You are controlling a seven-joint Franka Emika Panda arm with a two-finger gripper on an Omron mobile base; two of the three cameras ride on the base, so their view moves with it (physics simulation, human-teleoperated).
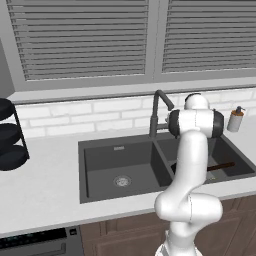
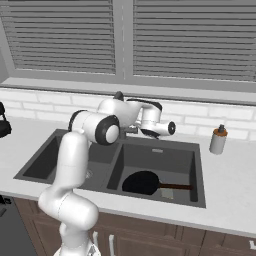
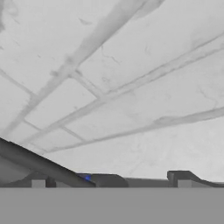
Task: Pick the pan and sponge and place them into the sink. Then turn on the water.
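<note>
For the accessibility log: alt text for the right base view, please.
A small black round pan with a thin brown handle lies in the right basin of a dark grey double sink; the white arm reaches over toward the faucet, with a soap bottle on the counter.

My arm is glossy white, built from fat rounded tube sections with bulging elbows. I see black caps on its joints. The gripper ends in two small dark, blocky fingertips, with a blue dot on the faucet between them.
</note>
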